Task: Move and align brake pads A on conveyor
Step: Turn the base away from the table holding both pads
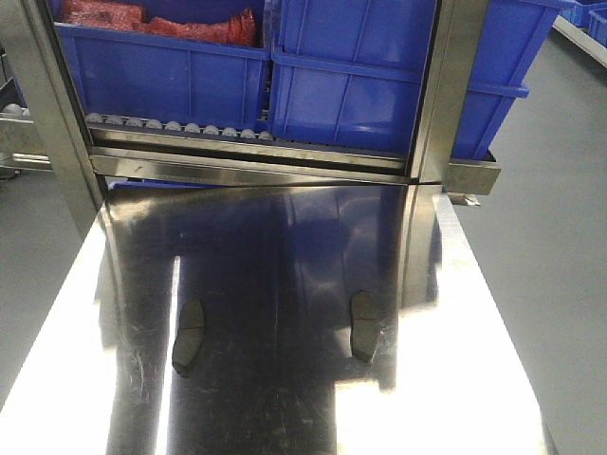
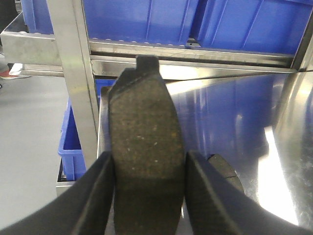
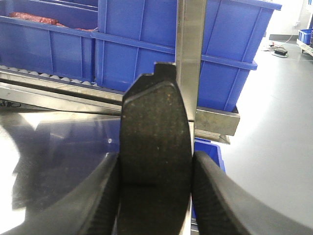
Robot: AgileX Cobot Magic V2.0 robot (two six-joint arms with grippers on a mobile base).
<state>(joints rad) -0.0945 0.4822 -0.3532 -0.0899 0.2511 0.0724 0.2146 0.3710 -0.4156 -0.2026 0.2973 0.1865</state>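
Observation:
Two brake pads lie flat on the shiny steel table (image 1: 285,417), one at the left (image 1: 187,336) and one at the right (image 1: 365,325). In the left wrist view my left gripper (image 2: 149,159) is shut on a third dark grey pad (image 2: 145,122), held on edge and pointing away; another pad (image 2: 226,170) lies on the steel just right of the right finger. My right gripper (image 3: 156,161) is shut on a fourth pad (image 3: 155,127), its thin groove visible between the fingers. Neither gripper appears in the front view. The conveyor is out of view.
Blue plastic bins (image 1: 379,76) sit on a roller rack (image 1: 180,126) at the table's far end, one holding red parts (image 1: 152,19). Steel uprights (image 1: 450,85) frame the rack. Another blue bin (image 2: 71,147) stands on a lower level of the rack.

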